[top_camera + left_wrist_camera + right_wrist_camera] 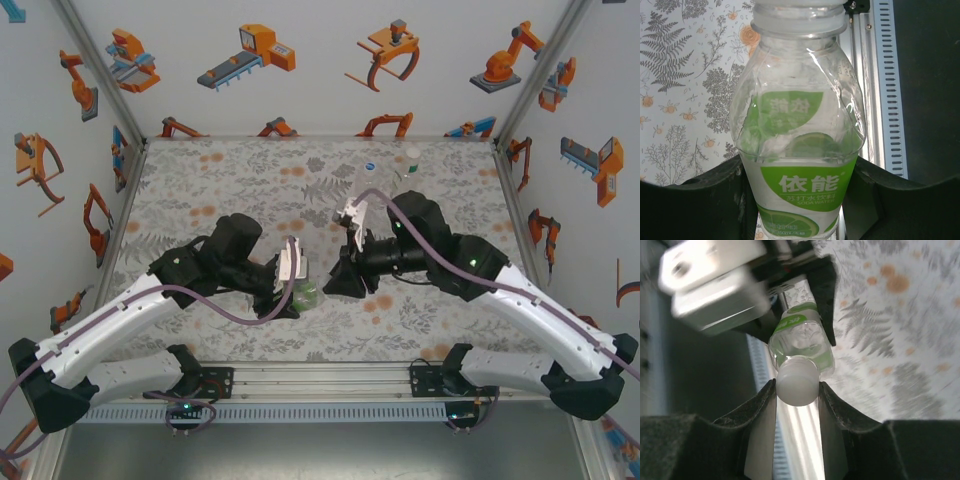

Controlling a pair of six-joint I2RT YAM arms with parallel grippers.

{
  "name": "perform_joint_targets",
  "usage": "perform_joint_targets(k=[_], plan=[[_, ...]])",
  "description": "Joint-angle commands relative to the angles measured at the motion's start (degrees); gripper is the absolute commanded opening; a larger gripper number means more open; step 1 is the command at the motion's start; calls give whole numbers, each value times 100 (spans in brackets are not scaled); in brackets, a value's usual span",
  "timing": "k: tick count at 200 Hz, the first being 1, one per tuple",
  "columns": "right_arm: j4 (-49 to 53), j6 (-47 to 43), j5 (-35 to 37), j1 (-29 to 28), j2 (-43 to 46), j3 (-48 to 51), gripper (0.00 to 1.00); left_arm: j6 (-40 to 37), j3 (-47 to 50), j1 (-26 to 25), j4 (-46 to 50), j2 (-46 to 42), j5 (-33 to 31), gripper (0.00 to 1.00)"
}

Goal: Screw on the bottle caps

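Step in hand: turning the white cap (pixel 796 382) onto the neck of the green-labelled bottle (pixel 800 125). The cap sits on the neck, so the threading looks begun rather than finished.
Bottle: in the near middle of the table (pixel 220 180), between the two arms, neck pointing toward the right arm.
Left gripper (pixel 800 210): jaws clamped on the bottle's lower body, one on each side of the label.
Right gripper (pixel 796 390): jaws closed on the cap, one touching each side.
Doing it well: hold the cap square to the neck, press lightly along the bottle's length and let the right wrist do the turning. The left grip should be firm enough to stop the bottle spinning.
Care: the clear shoulder shows creases, so the thin wall probably buckles under a hard squeeze.
Risk: a tilted cap may cross-thread or slip from the jaws.
Other bottles (pixel 368 178): two stand far, right of middle. Both look capped.
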State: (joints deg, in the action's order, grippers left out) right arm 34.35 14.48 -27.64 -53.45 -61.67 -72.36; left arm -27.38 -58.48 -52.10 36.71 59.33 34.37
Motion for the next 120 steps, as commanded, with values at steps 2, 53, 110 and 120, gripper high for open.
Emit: perform_joint_targets(k=[2,53,110,120], plan=[[57,3312,710,-43,-149,142,0,-40,-73,-22,-515,-49,182,0],[281,6645,777,-33,-210,385,0,-60,-79,-20,-553,-9,135,0],[622,6011,1158,-31,-293,-26,21,-66,-54,-20,-595,-4,131,0],[748,5466,1349,-29,-317,-261,33,-60,-43,-20,-593,-10,127,0]])
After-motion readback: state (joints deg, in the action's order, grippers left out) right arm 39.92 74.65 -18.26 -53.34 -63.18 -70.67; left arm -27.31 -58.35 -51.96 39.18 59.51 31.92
